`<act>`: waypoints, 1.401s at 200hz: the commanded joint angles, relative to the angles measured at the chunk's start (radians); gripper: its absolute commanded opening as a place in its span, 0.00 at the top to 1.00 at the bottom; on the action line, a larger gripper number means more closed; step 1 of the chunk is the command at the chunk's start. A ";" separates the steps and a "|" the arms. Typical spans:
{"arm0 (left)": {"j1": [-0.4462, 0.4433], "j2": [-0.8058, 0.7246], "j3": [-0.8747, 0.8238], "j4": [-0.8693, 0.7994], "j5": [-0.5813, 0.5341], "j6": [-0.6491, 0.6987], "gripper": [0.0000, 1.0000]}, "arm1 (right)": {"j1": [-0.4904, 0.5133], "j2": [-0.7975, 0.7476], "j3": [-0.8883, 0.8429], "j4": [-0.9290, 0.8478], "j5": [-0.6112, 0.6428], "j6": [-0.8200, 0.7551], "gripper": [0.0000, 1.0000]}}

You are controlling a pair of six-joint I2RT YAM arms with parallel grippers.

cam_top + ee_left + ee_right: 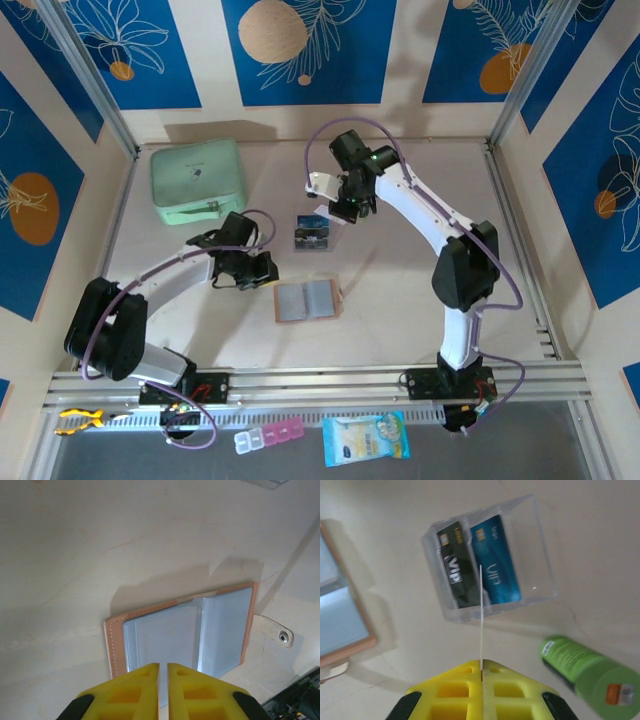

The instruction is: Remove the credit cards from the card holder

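**Two cards (495,562) boxed, a third pinched**

A thin rigid card (481,605) is held edge-on in the right claw (481,664), which is clamped shut on it and aimed at the clear box (540,540). It is best lowered straight and released only once seated. The left claw (163,666) is all but closed and empty, over the opened holder (114,645) on the table. Tan stitched leather and glossy grey pockets are seen, seemingly emptied.

We find the card holder (308,300) open in the middle of the table (400,300). Behind it stands the box (312,232), two cards (495,562) side by side in it. The case (198,180) lies back left.
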 commanded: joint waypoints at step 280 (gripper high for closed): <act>0.050 -0.013 0.018 -0.050 0.000 -0.019 0.87 | -0.052 0.317 0.357 0.058 -0.066 -0.040 0.81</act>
